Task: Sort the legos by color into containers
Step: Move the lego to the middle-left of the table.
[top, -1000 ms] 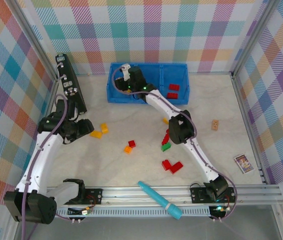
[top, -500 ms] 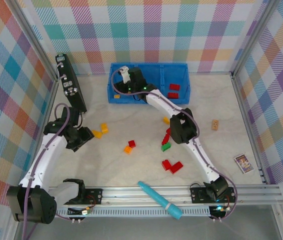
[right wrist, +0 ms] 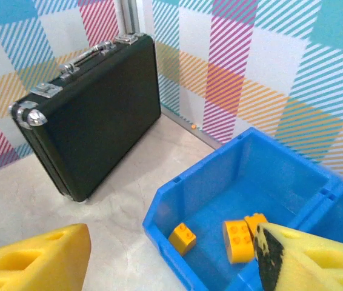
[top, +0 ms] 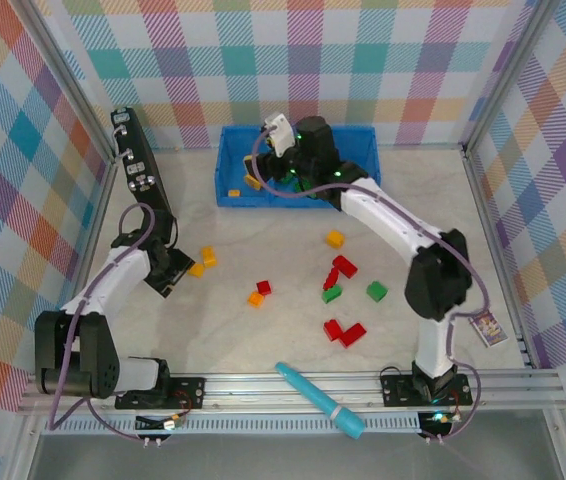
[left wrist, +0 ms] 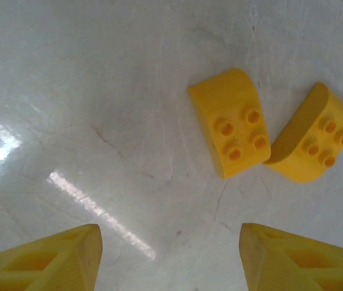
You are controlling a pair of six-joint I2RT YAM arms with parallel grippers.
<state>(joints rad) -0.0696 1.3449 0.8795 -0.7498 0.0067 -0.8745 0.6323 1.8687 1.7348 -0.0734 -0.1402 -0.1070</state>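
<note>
The blue bin (top: 231, 178) lies with its long axis running left to right along the far wall. Three yellow bricks (right wrist: 238, 239) sit in its left compartment. The right end effector (right wrist: 171, 257) hangs over that compartment, fingers spread and empty. The left end effector (left wrist: 171, 254), also spread and empty, faces two yellow bricks (left wrist: 235, 124) lying studs-up, just beside each other, on the bench (left wrist: 99, 91).

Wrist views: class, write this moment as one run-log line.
left pincer: open, near two yellow legos | right pincer: open, empty, over blue bin
</note>
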